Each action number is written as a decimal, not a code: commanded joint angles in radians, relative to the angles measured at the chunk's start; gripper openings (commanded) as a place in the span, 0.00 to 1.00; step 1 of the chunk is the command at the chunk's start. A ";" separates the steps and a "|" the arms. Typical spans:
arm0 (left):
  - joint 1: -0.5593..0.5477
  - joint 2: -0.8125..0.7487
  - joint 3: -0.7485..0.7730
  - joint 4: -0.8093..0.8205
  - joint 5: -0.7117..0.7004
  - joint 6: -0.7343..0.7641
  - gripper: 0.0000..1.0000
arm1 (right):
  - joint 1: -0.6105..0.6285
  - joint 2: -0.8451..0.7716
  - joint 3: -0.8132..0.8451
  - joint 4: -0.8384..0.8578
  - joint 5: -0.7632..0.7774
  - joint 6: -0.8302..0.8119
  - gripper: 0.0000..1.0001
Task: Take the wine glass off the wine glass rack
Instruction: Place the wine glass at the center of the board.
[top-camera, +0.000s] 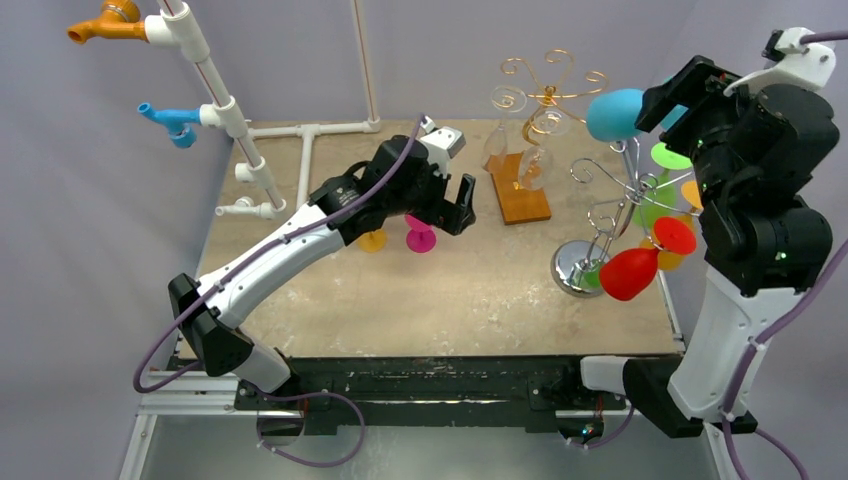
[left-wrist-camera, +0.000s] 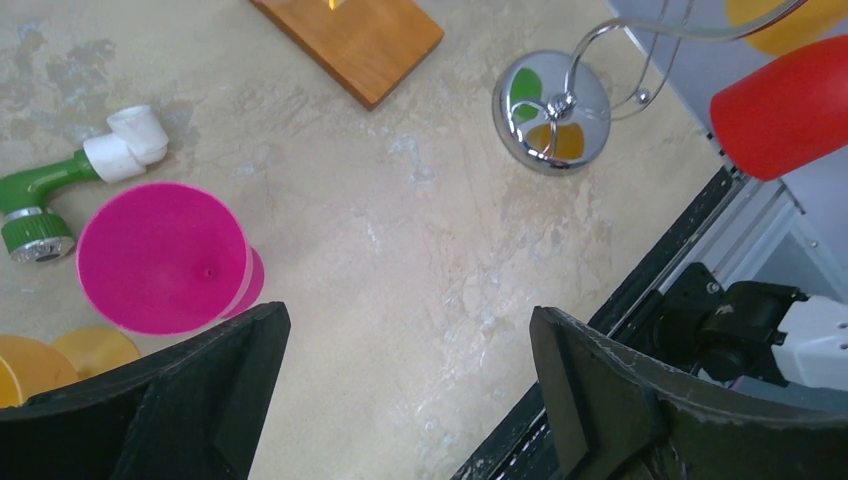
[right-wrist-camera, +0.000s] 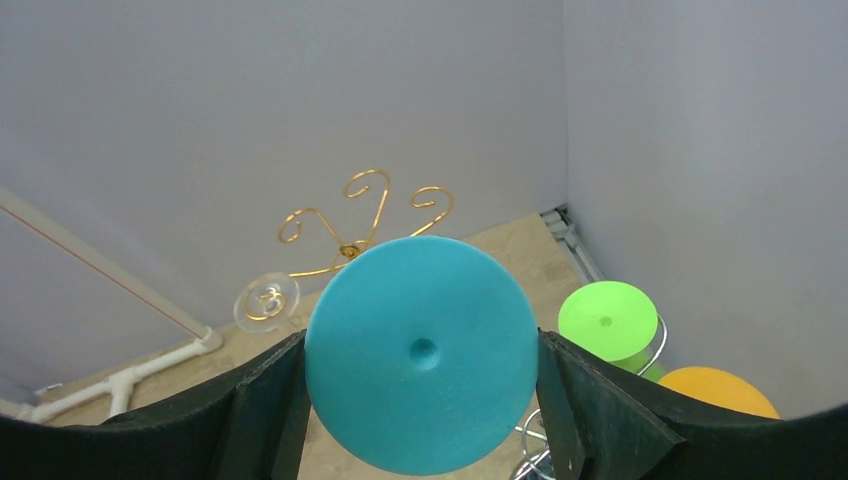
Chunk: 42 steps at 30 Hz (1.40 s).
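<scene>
The blue wine glass (top-camera: 613, 114) was up in the air above the top of the wire rack (top-camera: 600, 225), lying sideways. The right gripper (top-camera: 652, 106) had hold of it, with its fingers (right-wrist-camera: 585, 405) partly spread and closed on either side of the glass. A red glass (top-camera: 630, 272) and a green glass (top-camera: 668, 156) hung on the rack's arms. Farther left, the left gripper (top-camera: 458, 205) hovered over the table (top-camera: 480, 290) with its jaws fully apart and nothing in them, and a pink glass (top-camera: 420, 236) stood just beside it.
</scene>
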 joint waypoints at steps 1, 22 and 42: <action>0.005 -0.058 0.104 0.101 0.016 -0.035 1.00 | -0.001 -0.060 -0.042 0.113 -0.147 0.025 0.53; 0.416 -0.074 -0.043 1.065 0.670 -0.713 0.97 | -0.001 0.043 -0.160 0.472 -0.923 0.315 0.52; 0.429 0.006 -0.072 1.348 0.774 -1.003 0.84 | -0.009 0.110 -0.204 0.642 -1.063 0.412 0.53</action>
